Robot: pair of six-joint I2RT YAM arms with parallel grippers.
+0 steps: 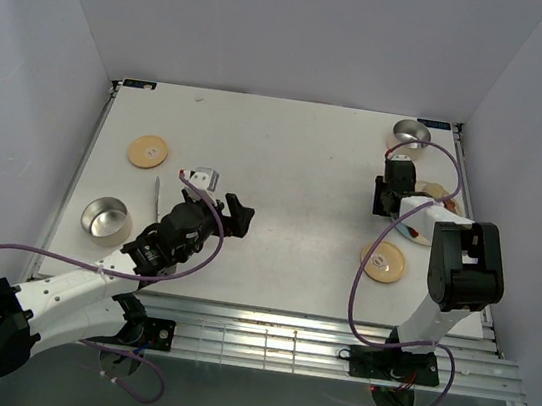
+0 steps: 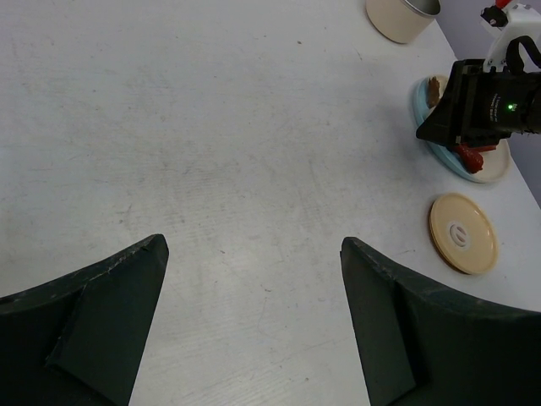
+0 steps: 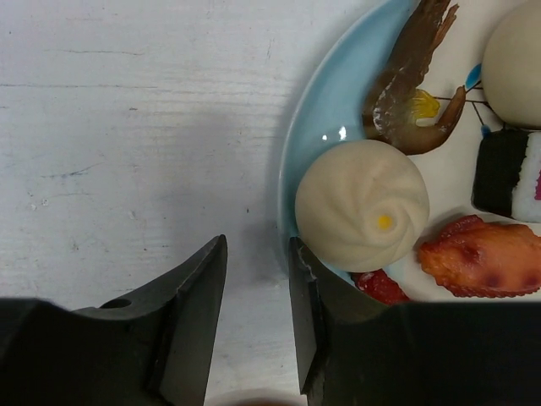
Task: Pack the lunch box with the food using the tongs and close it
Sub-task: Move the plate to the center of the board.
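Nearest my bases, a tan lid [image 1: 384, 262] lies flat on the white table [image 1: 286, 165] to my right, and a round metal container [image 1: 104, 218] stands open to my left. Just past it, my left gripper [image 1: 239, 212] hangs over bare table, jaws spread wide with nothing between them. The tongs [image 1: 157, 195] lie flat between that container and my left gripper, and neither arm touches them. Further out on the right, my right gripper [image 3: 258, 245] is down at the left side of the blue-and-white plate [image 3: 325, 110]. Its jaws are drawn close, with only a narrow strip of table showing between them. They hold nothing I can see, though one finger [image 3: 311, 321] overlaps the rim. All the food is on that plate: a pale bun [image 3: 362, 205] right beside that finger, a brown shrimp-like piece [image 3: 410, 80], an orange-red piece [image 3: 478, 258] and a second pale bun [image 3: 511, 59]. Beyond the plate stands a second metal container [image 1: 412, 134], and far out on the left lies a second tan lid [image 1: 147, 151]. I judge that I am closing on the rim to steady or drag the plate. To do this well, I should seat the rim fully between my fingers, stay clear of the bun, keep the plate level so nothing rolls, and send my left jaws to the tongs
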